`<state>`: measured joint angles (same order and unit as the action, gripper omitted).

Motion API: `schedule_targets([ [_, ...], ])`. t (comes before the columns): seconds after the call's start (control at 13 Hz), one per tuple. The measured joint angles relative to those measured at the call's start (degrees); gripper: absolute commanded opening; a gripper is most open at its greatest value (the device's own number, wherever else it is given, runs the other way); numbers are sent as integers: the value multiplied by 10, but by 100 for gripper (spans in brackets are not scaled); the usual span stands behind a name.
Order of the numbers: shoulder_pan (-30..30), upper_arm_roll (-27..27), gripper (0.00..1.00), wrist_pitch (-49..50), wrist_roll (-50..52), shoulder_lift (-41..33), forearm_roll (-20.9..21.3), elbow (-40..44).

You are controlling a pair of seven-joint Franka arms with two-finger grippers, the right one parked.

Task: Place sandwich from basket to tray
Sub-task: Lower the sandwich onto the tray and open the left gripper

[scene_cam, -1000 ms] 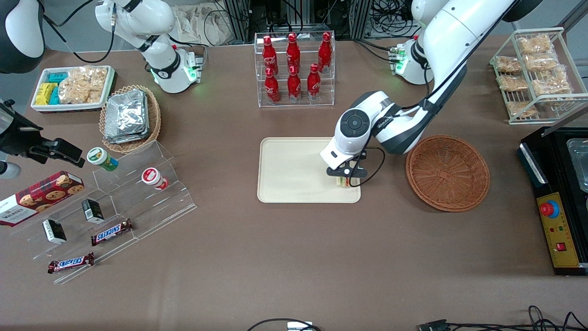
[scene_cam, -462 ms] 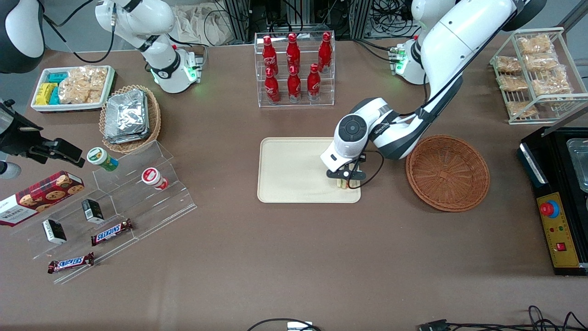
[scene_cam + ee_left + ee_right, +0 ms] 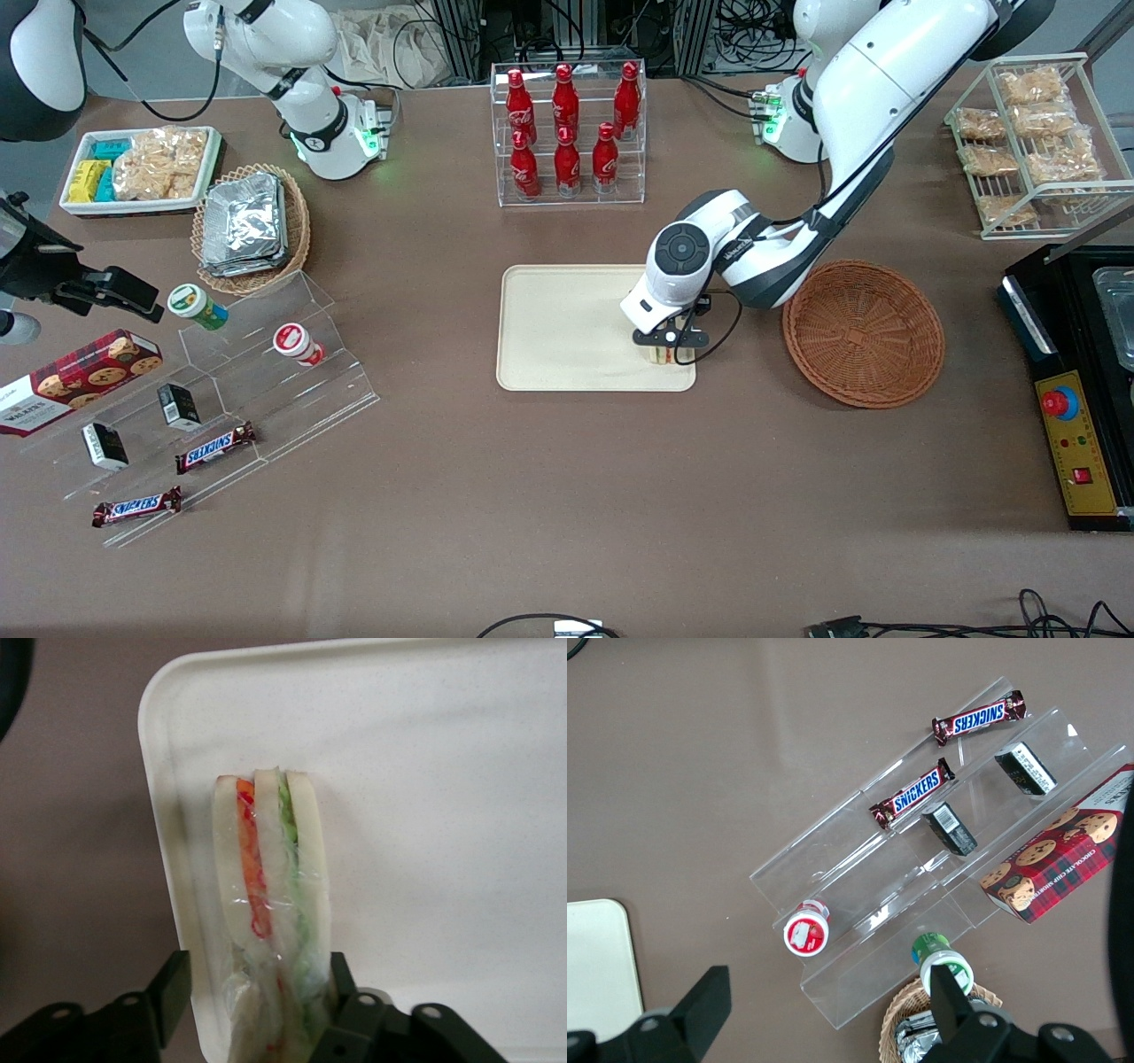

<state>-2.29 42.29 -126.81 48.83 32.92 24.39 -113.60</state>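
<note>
The sandwich [image 3: 270, 904] stands on edge on the cream tray [image 3: 567, 328], at the tray's corner nearest the front camera and closest to the basket. It shows pale bread with red-orange and green layers under clear wrap. My left gripper [image 3: 257, 992] straddles its end, open. One finger [image 3: 341, 979] lies against the wrap, while the other finger [image 3: 170, 992] stands apart from it over the tray's rim. In the front view the gripper [image 3: 671, 341] sits just above the sandwich [image 3: 658, 356]. The round reddish-brown basket [image 3: 864, 332] lies beside the tray, with nothing in it.
A clear rack of red bottles [image 3: 567, 133] stands farther from the front camera than the tray. A wire rack of snack bags [image 3: 1032, 142] and a black control box [image 3: 1076, 390] are at the working arm's end. Acrylic steps with snacks [image 3: 221, 390] and a foil-packet basket [image 3: 250, 226] are toward the parked arm's end.
The wrist has come down slightly. The sandwich has stayed at the same corner of the tray.
</note>
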Motion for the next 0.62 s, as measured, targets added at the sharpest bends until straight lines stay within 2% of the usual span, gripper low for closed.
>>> schedule_targets([
  [0.62, -1, 0, 100, 0, 15, 0, 0, 2],
])
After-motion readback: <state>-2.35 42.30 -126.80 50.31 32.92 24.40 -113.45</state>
